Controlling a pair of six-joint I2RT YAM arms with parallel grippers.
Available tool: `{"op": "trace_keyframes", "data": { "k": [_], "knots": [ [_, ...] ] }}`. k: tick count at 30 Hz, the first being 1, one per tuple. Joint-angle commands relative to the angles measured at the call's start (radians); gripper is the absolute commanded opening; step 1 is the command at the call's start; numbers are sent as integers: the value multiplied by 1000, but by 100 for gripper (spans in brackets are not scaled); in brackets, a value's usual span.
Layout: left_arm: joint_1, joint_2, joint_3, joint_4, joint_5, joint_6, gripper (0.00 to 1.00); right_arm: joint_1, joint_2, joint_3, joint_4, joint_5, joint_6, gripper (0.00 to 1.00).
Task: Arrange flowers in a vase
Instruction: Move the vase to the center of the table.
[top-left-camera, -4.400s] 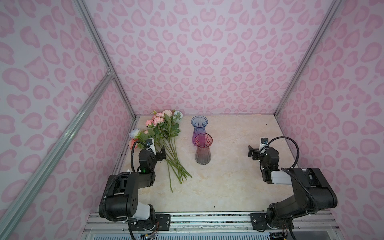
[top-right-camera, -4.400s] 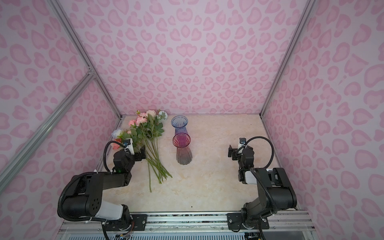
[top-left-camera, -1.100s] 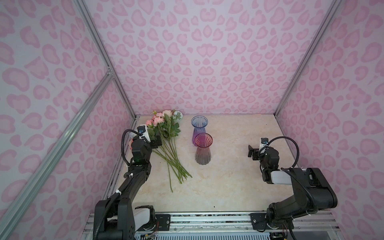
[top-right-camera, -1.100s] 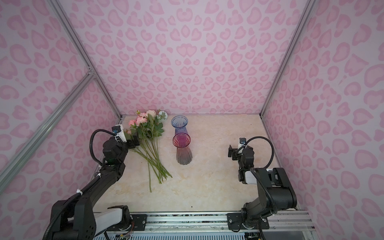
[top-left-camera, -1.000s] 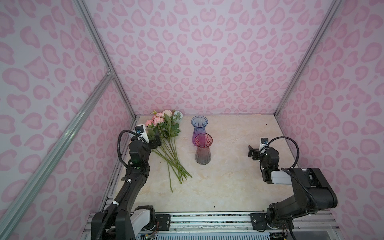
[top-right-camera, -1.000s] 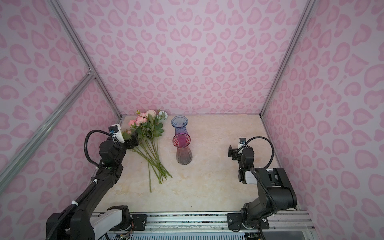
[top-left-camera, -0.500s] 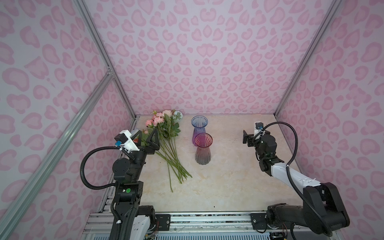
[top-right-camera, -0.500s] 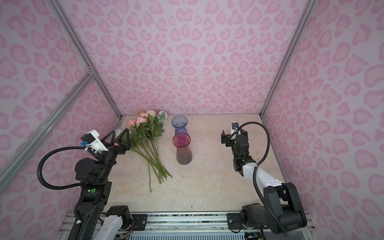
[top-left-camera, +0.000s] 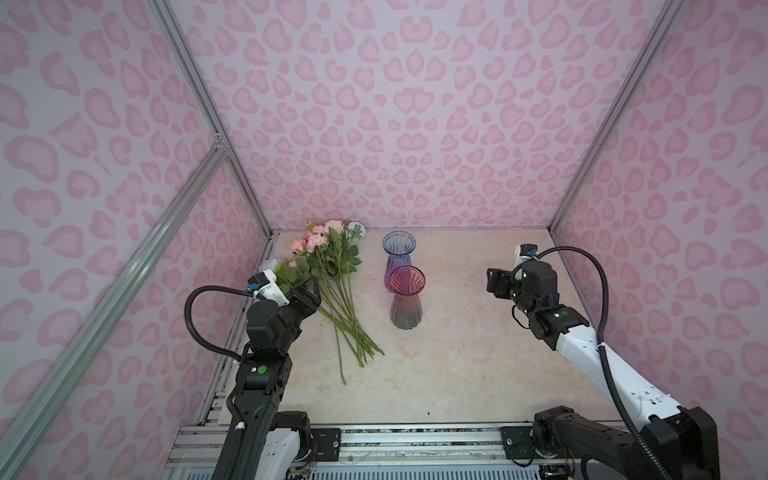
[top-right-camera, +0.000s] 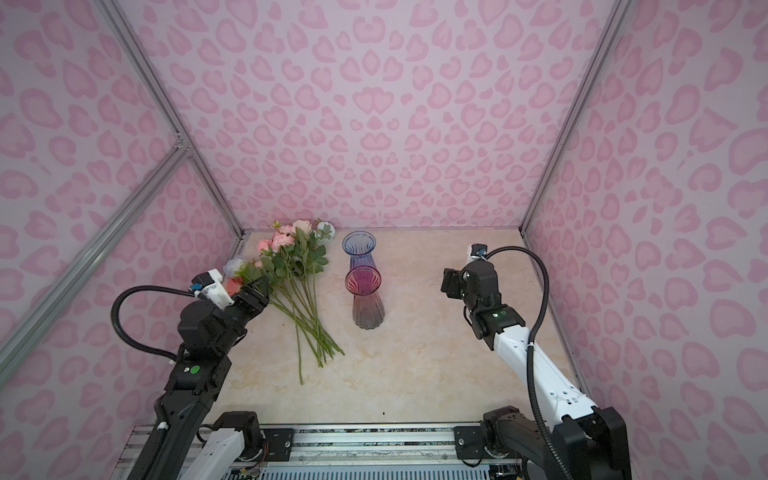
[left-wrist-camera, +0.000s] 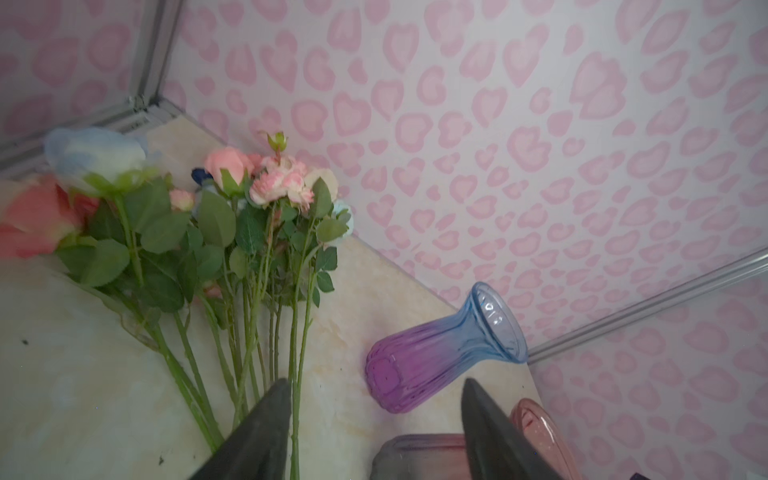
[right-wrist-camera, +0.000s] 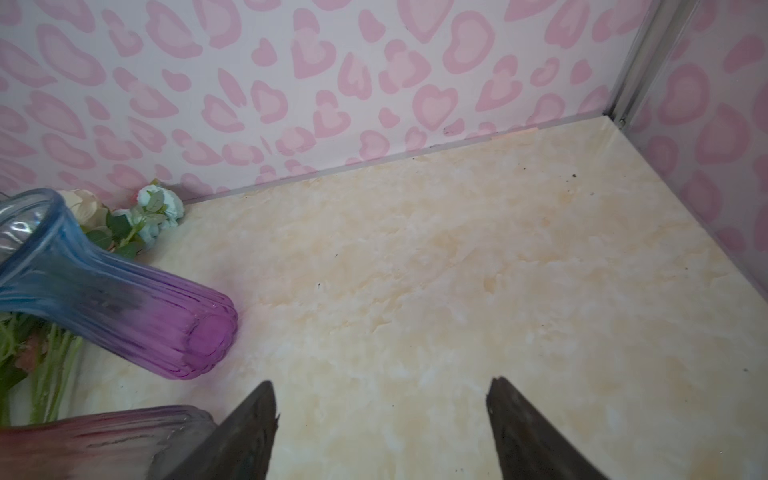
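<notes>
Flowers lie bundled on the desk right by the left end effector. They look light and floppy, so I'd pinch one bare stem low down. Both that one and the right end effector gape empty.

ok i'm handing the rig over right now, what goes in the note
Left gripper: open, empty, beside the flowers.
Right gripper: open, empty, above bare table.
The flowers lie bunched on the table, robot's left, blooms toward the back wall.
Blue-purple vase and pink-grey vase stand upright, empty.
Done: nothing yet. Left: all stems into a vase.
</notes>
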Motion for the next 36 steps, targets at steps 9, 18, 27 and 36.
{"op": "trace_keyframes", "data": {
  "k": [9,18,27,36],
  "knots": [
    [-293,513,79,106,-100,34,15,-2,-70,-51,20,10,58,60],
    [-327,701,85,328,126,16,4,-25,-98,-86,9,24,53,53],
    [-403,801,115,359,81,18,4,-43,-142,-109,0,11,50,53],
    [-474,843,127,398,40,11,4,-51,-181,-125,-20,9,46,53]
  ]
}}
